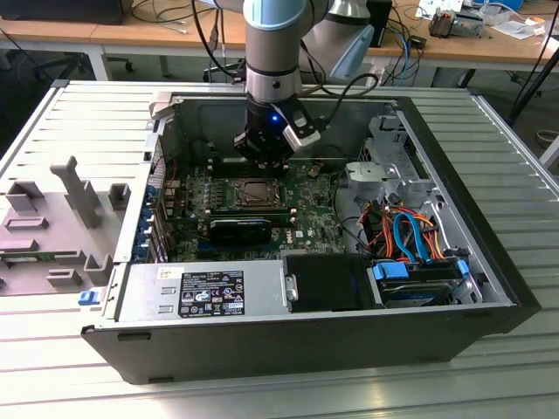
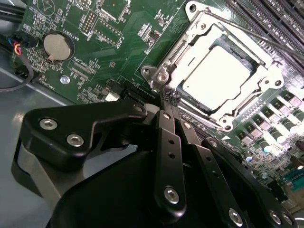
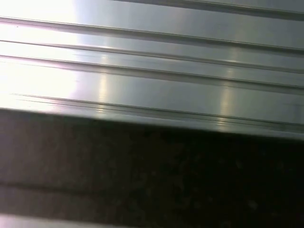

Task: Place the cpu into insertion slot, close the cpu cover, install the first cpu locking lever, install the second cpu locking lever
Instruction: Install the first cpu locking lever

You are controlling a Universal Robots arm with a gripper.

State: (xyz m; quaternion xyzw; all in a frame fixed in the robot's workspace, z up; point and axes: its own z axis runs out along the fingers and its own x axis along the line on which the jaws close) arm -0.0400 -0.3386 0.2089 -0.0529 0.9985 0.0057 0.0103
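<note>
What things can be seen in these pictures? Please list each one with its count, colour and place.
cpu: one, silver-grey, seated in the insertion slot.
cpu cover: one, silvery, closed over the chip.
motherboard: one, green, inside the computer case.
coin battery: one, silver, on the board.
power supply: one, grey, front of case.
cables: several, orange and blue, exterior view's right.
gripper: one, black, fingers together at the cover's corner.

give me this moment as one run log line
gripper: shut, tips at cpu cover corner | cpu: seated in insertion slot | cpu cover: closed over cpu
</note>
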